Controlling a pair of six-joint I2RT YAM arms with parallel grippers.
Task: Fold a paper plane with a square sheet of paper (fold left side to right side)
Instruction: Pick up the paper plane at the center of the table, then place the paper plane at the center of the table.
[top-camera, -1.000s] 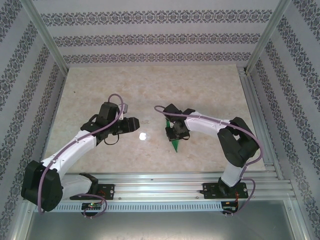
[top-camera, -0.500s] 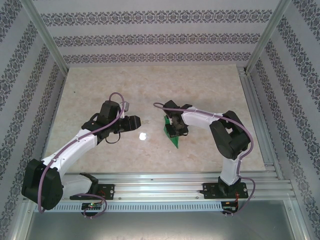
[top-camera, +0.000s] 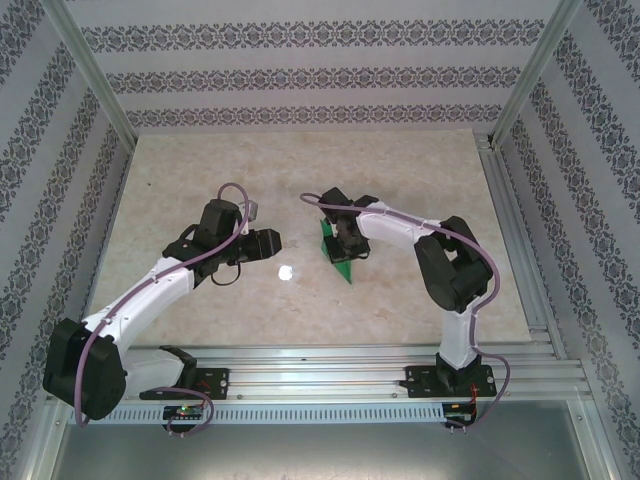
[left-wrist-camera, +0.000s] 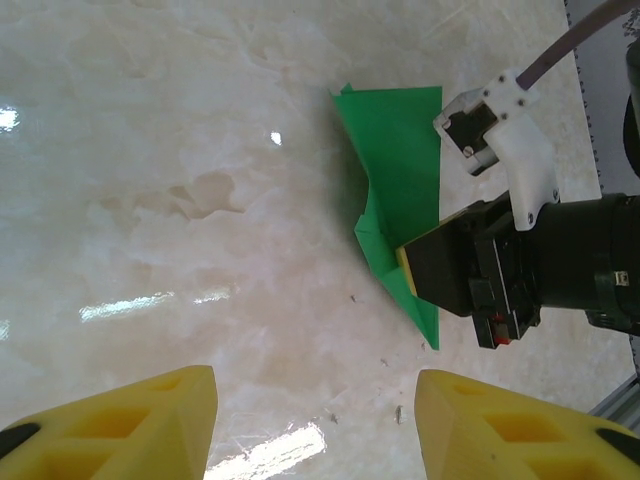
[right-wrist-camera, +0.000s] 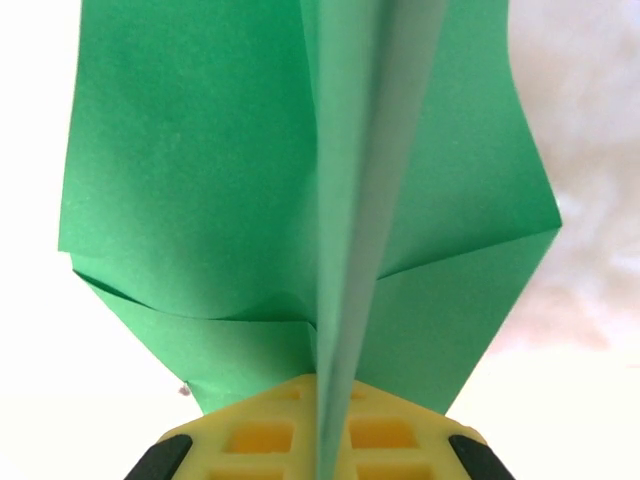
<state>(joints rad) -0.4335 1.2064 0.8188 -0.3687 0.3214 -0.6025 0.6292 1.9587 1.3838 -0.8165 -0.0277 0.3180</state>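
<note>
Green paper plane (top-camera: 337, 256) is near the middle of the surface (top-camera: 200, 170), my right gripper (right-wrist-camera: 320, 440) pinched shut on its centre keel. My left gripper (left-wrist-camera: 315, 420) hangs open, empty, near. Paper looks light, floppy, easily crumpled; I'd hold the layered keel crease, not a wing.

Top cam: high at 6, looks down toward 12. L wrist: low, faces 3. R wrist: v. close. All share paper plane (left-wrist-camera: 400, 170).
</note>
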